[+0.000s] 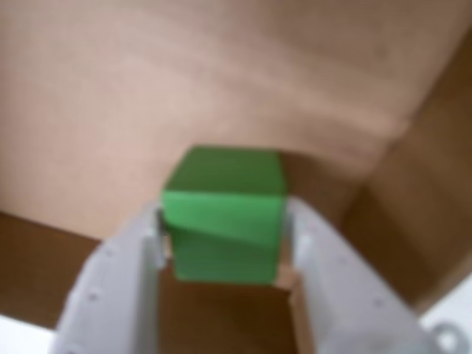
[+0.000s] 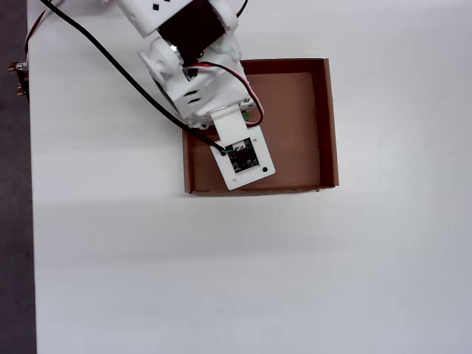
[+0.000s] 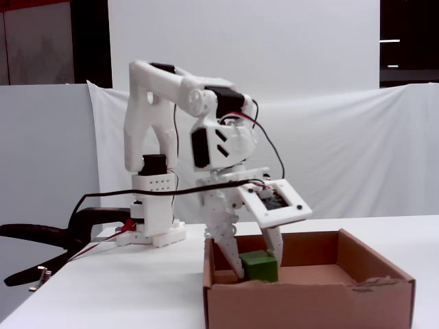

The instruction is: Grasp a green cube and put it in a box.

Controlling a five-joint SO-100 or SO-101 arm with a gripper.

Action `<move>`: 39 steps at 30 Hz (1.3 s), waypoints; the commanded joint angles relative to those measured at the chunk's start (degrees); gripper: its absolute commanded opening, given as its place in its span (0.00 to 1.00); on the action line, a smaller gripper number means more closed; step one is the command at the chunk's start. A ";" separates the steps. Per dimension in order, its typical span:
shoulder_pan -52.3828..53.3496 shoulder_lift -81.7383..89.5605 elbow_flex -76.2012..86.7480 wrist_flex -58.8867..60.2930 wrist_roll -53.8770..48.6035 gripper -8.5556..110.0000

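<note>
The two-finger white gripper (image 3: 255, 266) was clamped on the small bright green matte cube (image 3: 259, 266), one finger on each side. In the wrist view the cube (image 1: 223, 221) sat pinched betw. the two pale grey fingers (image 1: 118, 287), slightly tilted, w/ the flat brown bottom of the shallow brown cardboard box (image 1: 184, 88) filling the bkgd and a box wall running down the right side.

In the fixed view the gripper reached down inside the box (image 3: 309, 301), cube below rim level near the box's left end in that view. Can't tell whether the cube touched the bottom or hung just above it.

In the overhead view the white arm (image 2: 192, 66) came in from top left and covered the left part of the box (image 2: 328, 125); the white wrist-cam plate (image 2: 245, 158) hid the gripper and cube there. The box lay on a plain white table (image 2: 295, 273).
</note>
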 commanded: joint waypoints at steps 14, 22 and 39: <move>2.99 8.35 -8.53 11.07 0.88 0.30; 6.15 13.89 -10.37 15.73 0.88 0.28; 15.03 30.23 -1.85 17.75 -7.73 0.26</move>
